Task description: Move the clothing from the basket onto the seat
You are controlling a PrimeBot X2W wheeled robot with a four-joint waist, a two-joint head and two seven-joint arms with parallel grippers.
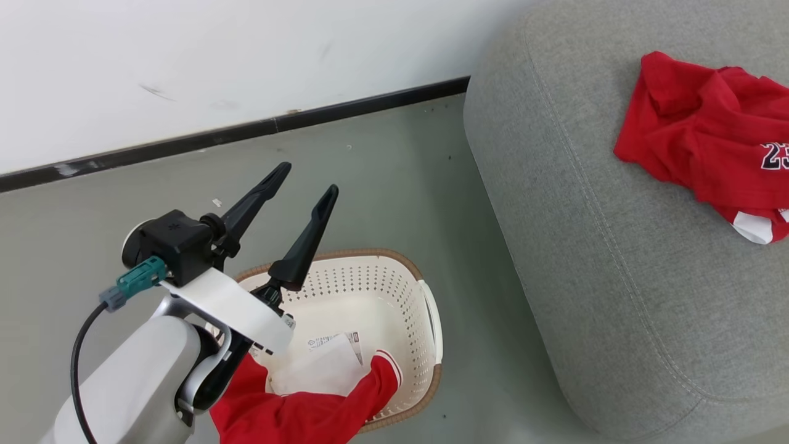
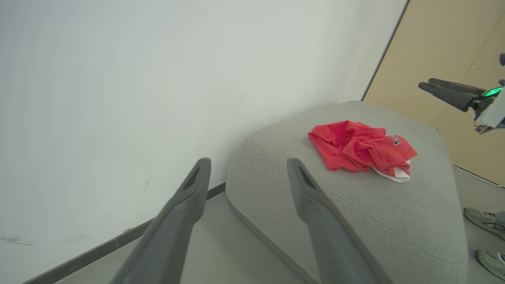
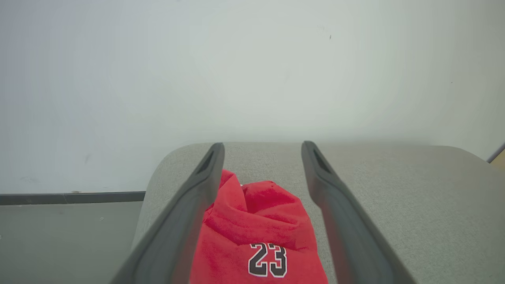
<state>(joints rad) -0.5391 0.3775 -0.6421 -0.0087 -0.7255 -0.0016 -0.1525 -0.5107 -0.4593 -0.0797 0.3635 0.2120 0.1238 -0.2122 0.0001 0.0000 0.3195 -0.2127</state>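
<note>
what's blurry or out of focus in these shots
Left wrist view: the left gripper is soft, out of focus; the seat behind is sharper. Right wrist view: the right gripper blurs, the red jersey reads crisp. Head view: sharp, evenly lit.

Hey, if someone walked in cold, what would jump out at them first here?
A red number 23 jersey lies on the grey seat, at the head view's upper right. Lower left, a second red garment drapes over the near rim of the cream basket, with the left gripper open above it.
</note>
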